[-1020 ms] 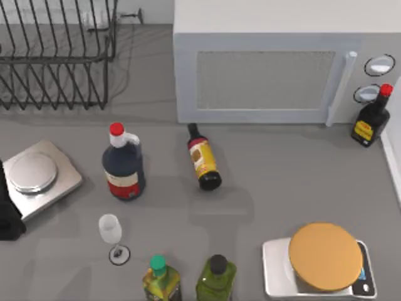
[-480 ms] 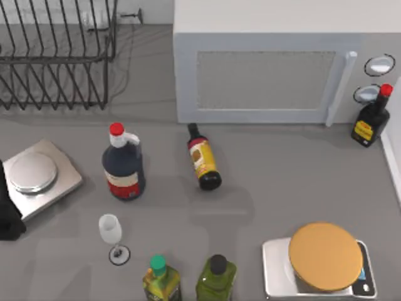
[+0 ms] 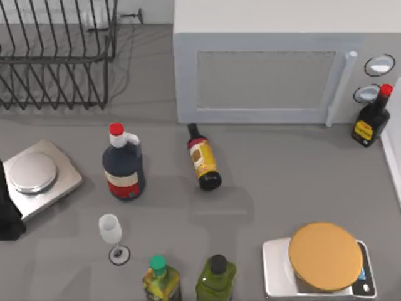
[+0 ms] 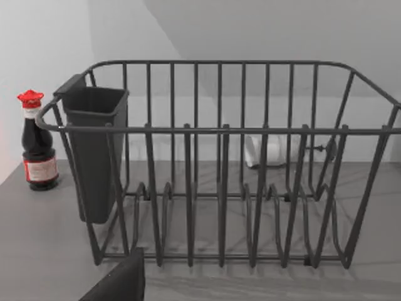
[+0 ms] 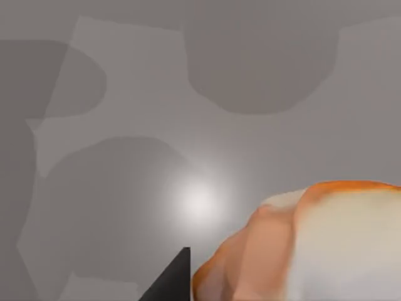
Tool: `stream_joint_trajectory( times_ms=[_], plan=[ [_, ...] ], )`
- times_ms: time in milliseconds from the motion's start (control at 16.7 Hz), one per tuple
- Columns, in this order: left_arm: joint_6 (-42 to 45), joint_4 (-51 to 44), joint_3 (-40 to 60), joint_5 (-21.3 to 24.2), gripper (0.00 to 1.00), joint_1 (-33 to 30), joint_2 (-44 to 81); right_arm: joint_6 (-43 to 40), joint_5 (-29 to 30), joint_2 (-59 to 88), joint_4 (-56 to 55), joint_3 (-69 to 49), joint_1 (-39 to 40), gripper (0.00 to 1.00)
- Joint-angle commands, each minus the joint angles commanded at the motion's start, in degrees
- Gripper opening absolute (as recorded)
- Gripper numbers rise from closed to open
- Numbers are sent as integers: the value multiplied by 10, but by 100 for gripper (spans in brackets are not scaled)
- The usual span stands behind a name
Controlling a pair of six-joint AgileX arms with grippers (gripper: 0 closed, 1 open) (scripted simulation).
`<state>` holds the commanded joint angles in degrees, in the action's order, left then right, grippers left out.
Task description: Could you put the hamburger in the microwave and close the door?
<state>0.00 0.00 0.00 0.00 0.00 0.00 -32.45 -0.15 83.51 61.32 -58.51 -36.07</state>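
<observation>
Grey table (image 3: 282, 182): hamburger (image 3: 325, 256) rests on a white scale (image 3: 276, 276) near the front right corner; microwave (image 3: 282, 69) door (image 3: 263, 81) closed. Both grippers' finger state: cannot tell.

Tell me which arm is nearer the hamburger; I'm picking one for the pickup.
Right. The right gripper is out of the top view; the left arm is parked at the table's left edge by the silver scale, far across from the hamburger.

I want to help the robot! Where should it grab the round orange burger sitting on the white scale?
Probably by its rim, coming straight down from above. The round golden-orange hamburger lies flat on the white kitchen scale, wide and plain on top, so a pincer should open wide and pinch two opposite edges. Open table lies around the scale, so nothing blocks the way down.
</observation>
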Motion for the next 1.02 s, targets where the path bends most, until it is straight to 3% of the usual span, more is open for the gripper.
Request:
stream_joint_trajectory(
  times_ms=[420,1020],
  plan=[
    [0,0,0,0,100,0,0,68,109,46,-225,-60,168,0],
    [0,0,0,0,100,0,0,309,243,248,-674,-97,528,0]
  ],
)
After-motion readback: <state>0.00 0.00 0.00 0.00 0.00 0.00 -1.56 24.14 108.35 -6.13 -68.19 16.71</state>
